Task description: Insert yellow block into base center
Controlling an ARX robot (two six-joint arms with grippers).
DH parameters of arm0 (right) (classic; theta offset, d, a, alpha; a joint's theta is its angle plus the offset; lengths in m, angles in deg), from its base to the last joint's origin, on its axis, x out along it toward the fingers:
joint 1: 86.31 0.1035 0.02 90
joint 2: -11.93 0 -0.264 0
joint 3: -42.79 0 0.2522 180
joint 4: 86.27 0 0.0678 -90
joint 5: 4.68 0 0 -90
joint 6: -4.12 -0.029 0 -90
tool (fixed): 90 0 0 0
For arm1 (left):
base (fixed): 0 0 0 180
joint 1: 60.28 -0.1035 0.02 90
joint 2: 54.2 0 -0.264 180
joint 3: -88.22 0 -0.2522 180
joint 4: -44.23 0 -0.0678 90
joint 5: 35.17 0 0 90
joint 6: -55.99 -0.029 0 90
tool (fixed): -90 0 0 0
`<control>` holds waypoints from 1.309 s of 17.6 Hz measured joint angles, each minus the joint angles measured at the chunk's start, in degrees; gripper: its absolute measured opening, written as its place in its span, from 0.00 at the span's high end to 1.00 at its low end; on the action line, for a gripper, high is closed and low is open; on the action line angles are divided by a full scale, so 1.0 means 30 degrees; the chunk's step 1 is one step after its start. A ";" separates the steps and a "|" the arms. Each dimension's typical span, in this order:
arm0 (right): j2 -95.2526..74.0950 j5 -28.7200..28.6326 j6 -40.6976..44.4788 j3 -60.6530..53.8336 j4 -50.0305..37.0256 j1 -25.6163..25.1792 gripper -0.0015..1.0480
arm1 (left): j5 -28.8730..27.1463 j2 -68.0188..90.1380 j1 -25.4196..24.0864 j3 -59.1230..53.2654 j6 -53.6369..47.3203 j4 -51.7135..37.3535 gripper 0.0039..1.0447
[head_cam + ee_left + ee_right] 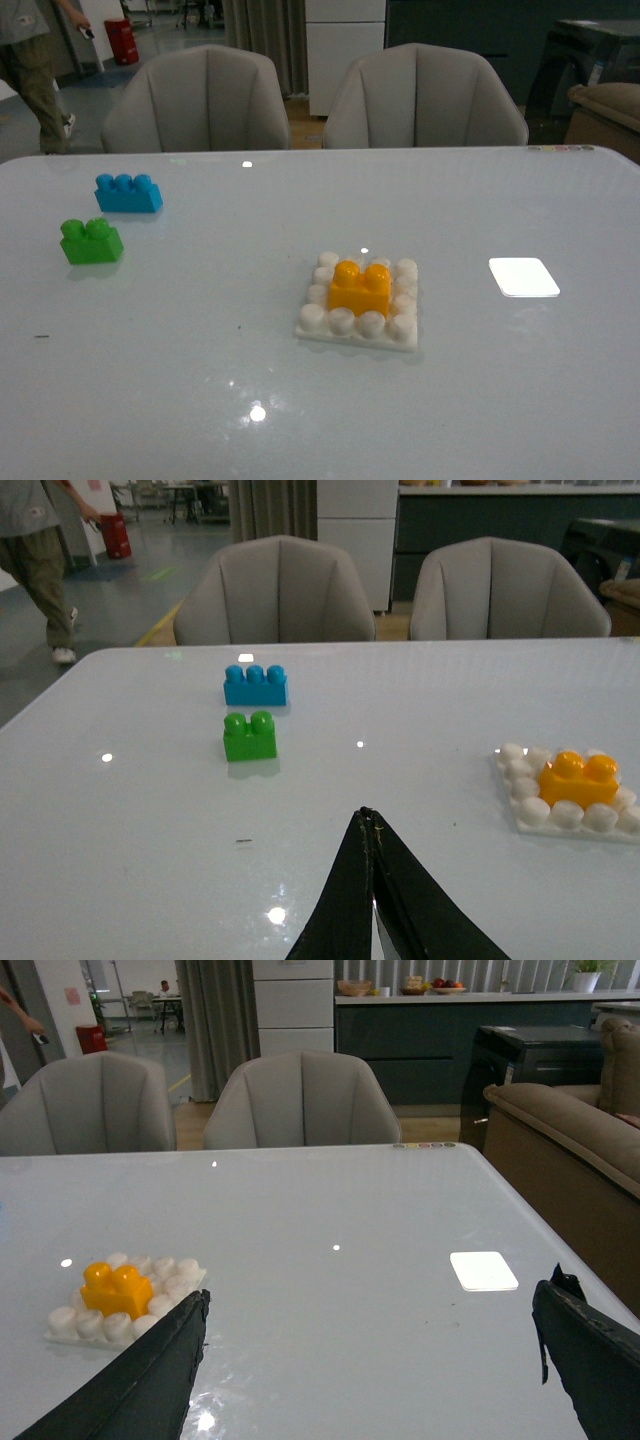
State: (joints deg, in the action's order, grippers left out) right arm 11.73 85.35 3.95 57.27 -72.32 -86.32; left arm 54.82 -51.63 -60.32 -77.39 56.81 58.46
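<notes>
though the yellow block (pixel 360 287) already sits mid-base (pixel 318 328), with the left hand (pixel 372 900) pinched together and empty and the right hand (pixel 370 1370) spread wide, a half-seated block could pop loose if nudged.

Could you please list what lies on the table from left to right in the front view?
Green brick → blue brick → yellow block seated on the base → bright white patch.

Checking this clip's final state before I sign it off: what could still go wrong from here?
The yellow block sits on the base, but none of the views shows whether it is fully pressed down; it might lift off. The right gripper is open wide well above the base, so a retreat should not nudge it. The left gripper is shut, clear of the bricks.
</notes>
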 joint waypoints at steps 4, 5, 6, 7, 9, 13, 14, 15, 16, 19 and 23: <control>-0.0007 0.0000 -0.0007 0.0000 0.0000 0.0000 0.06 | -0.0036 -0.0678 0.0000 0.0000 0.0000 -0.0022 0.99; -0.0007 0.0000 -0.0007 0.0000 0.0000 0.0000 0.06 | 0.0000 -0.0685 0.0000 0.0000 -0.0007 -0.0146 0.99; 0.0000 0.0000 -0.0007 0.0000 0.0000 0.0000 0.06 | -0.0007 -0.0685 0.0000 0.0000 0.0000 -0.0080 0.99; 0.0000 0.0000 -0.0007 0.0000 -0.0007 0.0000 0.06 | 0.0000 -0.0685 0.0000 0.0000 0.0000 -0.0095 0.99; 0.0000 0.0000 0.0000 0.0000 0.0000 0.0000 0.06 | 0.0000 -0.0678 0.0000 0.0000 0.0007 -0.0087 0.96; 0.0000 0.0000 -0.0007 0.0000 -0.0007 0.0000 0.06 | 0.0000 -0.0685 0.0000 0.0000 0.0000 -0.0095 0.60; 0.0000 -0.0007 -0.0007 0.0000 0.0000 0.0000 0.06 | 0.0000 -0.0685 0.0000 0.0000 0.0000 -0.0095 0.51; 0.0000 0.0000 -0.0007 0.0000 0.0000 0.0000 0.06 | 0.0000 -0.0685 0.0000 0.0000 0.0000 -0.0095 0.43; 0.0000 0.0000 -0.0007 0.0000 0.0000 0.0000 0.06 | 0.0000 -0.0678 0.0000 0.0000 0.0000 -0.0095 0.32; 0.0000 0.0000 0.0000 0.0000 0.0000 0.0000 0.06 | 0.0000 -0.0685 0.0000 0.0000 -0.0022 -0.0095 0.04; 0.0000 0.0000 0.0000 0.0000 0.0000 0.0000 0.06 | 0.0000 -0.0685 0.0000 0.0000 -0.0015 -0.0095 0.06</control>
State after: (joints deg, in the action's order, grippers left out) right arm 11.73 85.35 3.95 57.27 -72.32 -86.32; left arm 54.82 -53.69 -60.32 -77.39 56.77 58.18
